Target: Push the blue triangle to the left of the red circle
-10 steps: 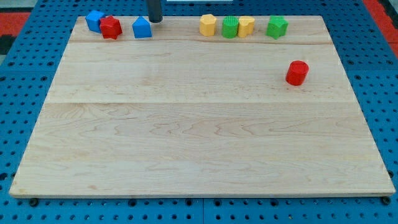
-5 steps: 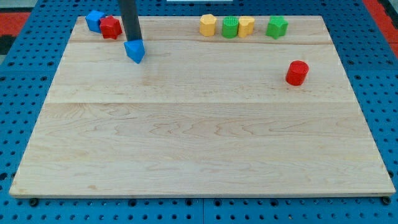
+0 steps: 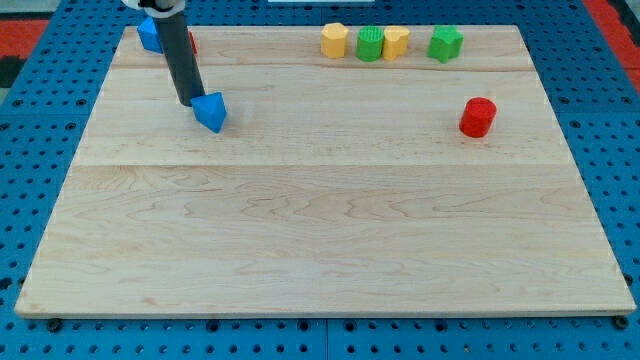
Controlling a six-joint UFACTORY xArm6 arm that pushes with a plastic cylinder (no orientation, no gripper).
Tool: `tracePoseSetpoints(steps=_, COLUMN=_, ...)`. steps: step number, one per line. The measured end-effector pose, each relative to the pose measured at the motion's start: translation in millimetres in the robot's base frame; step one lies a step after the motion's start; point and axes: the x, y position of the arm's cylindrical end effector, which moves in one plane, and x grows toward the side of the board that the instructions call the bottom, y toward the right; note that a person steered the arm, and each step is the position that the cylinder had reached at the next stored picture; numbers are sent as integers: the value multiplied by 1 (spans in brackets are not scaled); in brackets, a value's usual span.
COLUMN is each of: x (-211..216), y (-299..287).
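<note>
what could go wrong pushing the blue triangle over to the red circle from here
My tip sits at the blue triangle's upper left corner, not squarely behind it, so the block may spin or slip off sideways. The red circle is far across the board toward the view's right; a long push could drift. Overshooting might knock the red circle itself.

Rod upright, my tip (image 3: 190,103) down at board's upper left.

Pale smooth wooden board (image 3: 320,220), matt blue triangle (image 3: 211,111)
</note>
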Motion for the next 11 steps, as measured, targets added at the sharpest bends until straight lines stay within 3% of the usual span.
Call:
tracePoseSetpoints(steps=1, x=13, y=28)
tracePoseSetpoints(steps=3, x=38, y=3)
tracePoseSetpoints(steps=4, x=59, y=18)
tracePoseSetpoints(steps=6, x=56, y=175)
tracePoseSetpoints(steps=9, x=30, y=246)
tracePoseSetpoints(steps=11, x=18, y=227)
